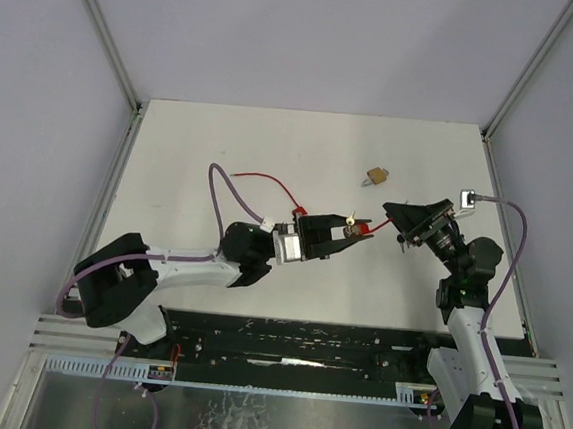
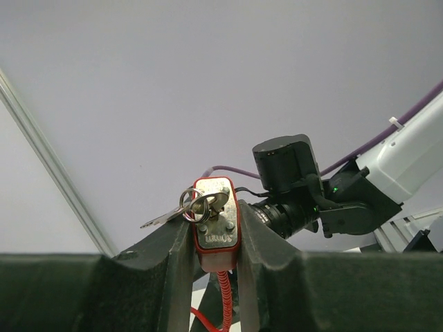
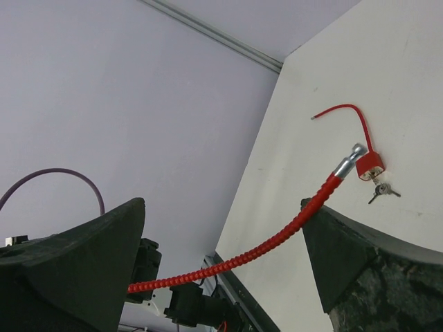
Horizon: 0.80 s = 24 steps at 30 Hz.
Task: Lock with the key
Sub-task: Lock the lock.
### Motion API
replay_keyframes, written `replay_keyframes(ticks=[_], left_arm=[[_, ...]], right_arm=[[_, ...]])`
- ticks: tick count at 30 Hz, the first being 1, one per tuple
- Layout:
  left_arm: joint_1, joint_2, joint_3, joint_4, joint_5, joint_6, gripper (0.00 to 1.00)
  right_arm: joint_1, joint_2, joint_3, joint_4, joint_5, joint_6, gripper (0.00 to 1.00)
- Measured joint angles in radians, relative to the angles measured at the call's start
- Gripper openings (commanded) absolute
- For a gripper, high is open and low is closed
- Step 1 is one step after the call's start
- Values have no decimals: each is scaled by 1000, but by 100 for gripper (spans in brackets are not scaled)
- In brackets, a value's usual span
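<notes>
My left gripper (image 1: 350, 232) is shut on the red lock (image 2: 216, 223), which stands between its fingers with the metal face towards the camera. One key (image 2: 208, 200) sits in that face on a ring, and a second key (image 2: 160, 218) hangs off to the left. A red ribbed cable (image 2: 225, 299) leaves the lock's underside. My right gripper (image 1: 406, 228) is open, a short way right of the lock (image 1: 363, 227). In the right wrist view the ribbed cable (image 3: 277, 235) crosses the gap between the spread fingers (image 3: 83, 256) and ends by a red lock body (image 3: 370, 164) with keys (image 3: 381, 189).
A small brass padlock (image 1: 375, 174) lies on the white table (image 1: 223, 139) behind the grippers. A thin red cable (image 1: 269, 181) loops over the table left of the lock. A grey connector (image 1: 469, 198) sits near the right wall. Walls enclose the table on three sides.
</notes>
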Motion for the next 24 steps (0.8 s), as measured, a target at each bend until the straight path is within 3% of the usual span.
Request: replay_keyframes(ticks=[10, 16, 20, 24], left_arm=[[-20, 45, 31, 37, -42, 0, 0], [-28, 47, 29, 42, -42, -1, 0], [-29, 52, 26, 52, -43, -8, 0], [-30, 59, 10, 59, -52, -22, 0]], right_arm=[[-14, -16, -18, 79, 3, 32, 100], [-36, -15, -21, 111, 10, 50, 86], [-39, -4, -21, 126, 10, 53, 68], [-41, 2, -21, 137, 10, 44, 24]])
